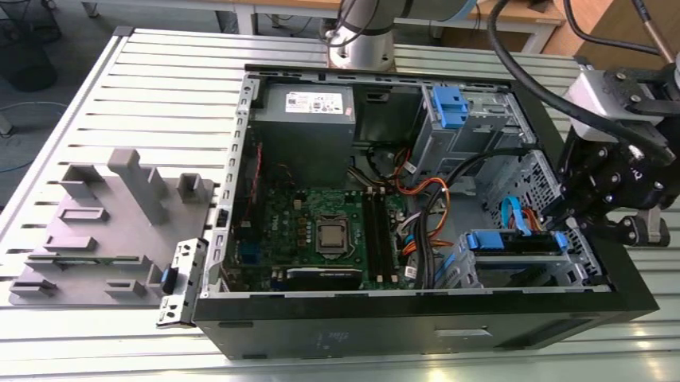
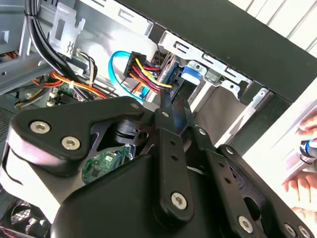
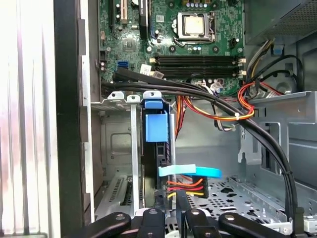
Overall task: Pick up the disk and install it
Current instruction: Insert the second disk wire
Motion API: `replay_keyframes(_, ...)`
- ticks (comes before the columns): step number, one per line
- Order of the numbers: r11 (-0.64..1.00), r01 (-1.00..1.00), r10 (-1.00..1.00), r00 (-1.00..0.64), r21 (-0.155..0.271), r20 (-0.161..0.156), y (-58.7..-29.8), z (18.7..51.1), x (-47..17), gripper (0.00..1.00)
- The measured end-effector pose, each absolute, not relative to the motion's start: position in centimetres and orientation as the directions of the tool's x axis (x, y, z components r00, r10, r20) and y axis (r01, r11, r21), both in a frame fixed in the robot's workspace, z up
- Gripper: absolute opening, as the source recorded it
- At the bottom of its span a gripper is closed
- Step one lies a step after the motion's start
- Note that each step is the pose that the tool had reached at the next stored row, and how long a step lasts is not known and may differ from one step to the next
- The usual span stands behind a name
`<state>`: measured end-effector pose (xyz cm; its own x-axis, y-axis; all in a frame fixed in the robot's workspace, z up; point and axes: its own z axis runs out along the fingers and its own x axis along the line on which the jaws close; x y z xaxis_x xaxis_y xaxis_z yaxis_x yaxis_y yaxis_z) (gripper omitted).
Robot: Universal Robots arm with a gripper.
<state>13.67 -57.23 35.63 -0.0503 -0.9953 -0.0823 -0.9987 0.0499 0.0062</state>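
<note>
Disk: standing edge-on in the computer case drive bay.
Hand: just beside the disk's cabled end.
Grip: cannot tell.

Open computer case viewed from within. The disk is held edge-on in a metal bay, blue rail tab showing on its edge. A light-blue flat cable and a plug with red, yellow and black wires are noted at the disk's near end. The gripper is found just beside that plug. Thick black cables are draped between bay and motherboard
</note>
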Motion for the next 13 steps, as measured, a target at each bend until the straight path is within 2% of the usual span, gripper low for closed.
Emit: replay_keyframes(13, 0.05, -0.999, -0.995, -0.05, 0.003, -0.082, -57.2, 35.5, 12.3, 0.24)
